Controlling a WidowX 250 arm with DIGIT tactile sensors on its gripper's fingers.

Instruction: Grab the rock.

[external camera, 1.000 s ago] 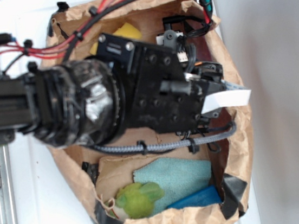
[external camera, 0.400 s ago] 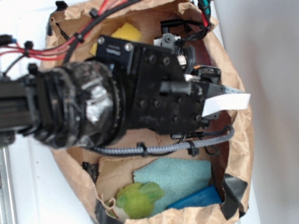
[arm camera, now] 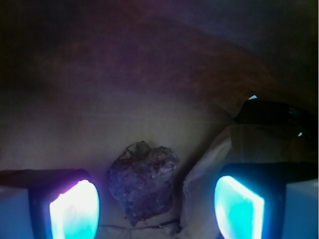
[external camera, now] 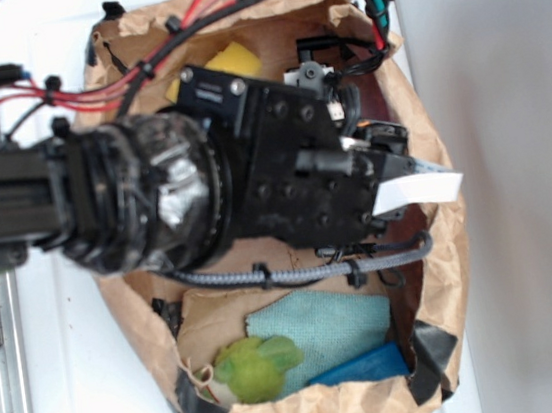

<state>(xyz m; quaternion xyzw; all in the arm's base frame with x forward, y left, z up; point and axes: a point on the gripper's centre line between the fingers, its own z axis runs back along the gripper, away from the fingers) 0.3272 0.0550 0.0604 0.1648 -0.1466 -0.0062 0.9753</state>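
Pincer spread wide, nothing held. Rock lies on bag floor btwn fingers, nearer the left one. Shift a bit left to centre it, lower, then close.

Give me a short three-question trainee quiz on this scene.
1. True or false: in the wrist view the rock lies between the two glowing fingers.
2. In the exterior view, what lies beside the green plush? A) teal cloth B) a spoon C) a cup
3. Fill in: everything sits in a brown paper ____.

Key: 1 true; 2 A; 3 bag. The gripper is open, not yet touching the rock.
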